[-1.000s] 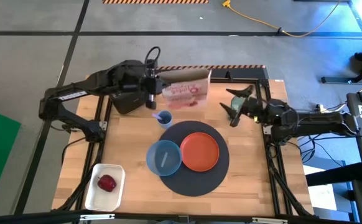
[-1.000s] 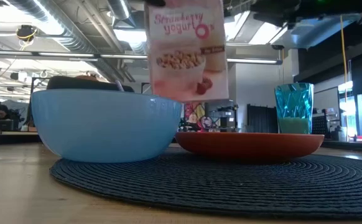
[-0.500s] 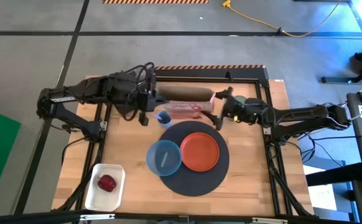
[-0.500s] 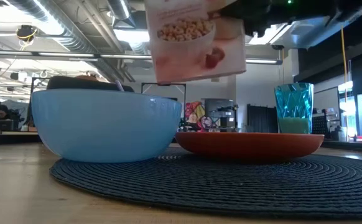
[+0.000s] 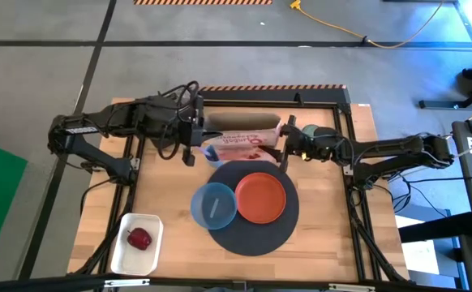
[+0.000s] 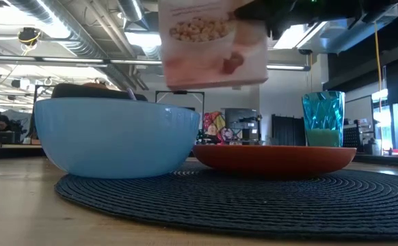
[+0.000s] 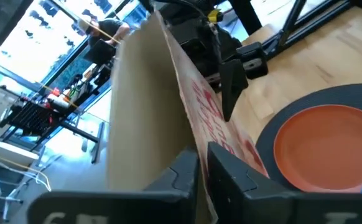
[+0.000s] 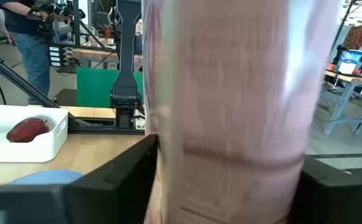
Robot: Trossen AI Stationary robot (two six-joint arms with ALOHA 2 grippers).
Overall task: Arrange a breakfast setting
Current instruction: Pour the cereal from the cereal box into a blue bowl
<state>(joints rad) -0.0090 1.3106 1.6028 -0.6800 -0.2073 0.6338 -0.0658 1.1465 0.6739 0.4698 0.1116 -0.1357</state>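
Observation:
A pink cereal box (image 5: 240, 144) hangs lengthwise in the air behind the dark-grey mat (image 5: 252, 237); it also shows in the low view (image 6: 213, 41). My left gripper (image 5: 197, 146) is shut on its left end. My right gripper (image 5: 283, 148) is at its right end, one finger on either side. The blue bowl (image 5: 213, 204) and the orange plate (image 5: 260, 197) sit on the mat. The green cup (image 6: 323, 119) stands behind the plate. The red apple (image 5: 139, 238) lies in a white tray (image 5: 121, 258). I see no toast. My left gripper pinches a thin cardboard wall at the box's left end (image 7: 196, 146) between its two fingers, one on the plain brown side, one on the printed pink side. The fingers come level from the table's left. The box is lifted clear, tilted. My right gripper has the box's right end (image 8: 224, 155) between its two fingers (image 8: 134, 168), which lie against its two sides. It comes level from the table's right. The box is clear of the table.
A small blue cup (image 5: 213, 156) stands under the box, at the mat's far edge. A black toaster (image 5: 161, 134) sits under my left arm. A black frame borders the table (image 5: 333, 211). People and desks show in the room beyond.
My left gripper has tipped the box, and raised it. My right gripper has gone toward the table's left edge and reached the box's right end.

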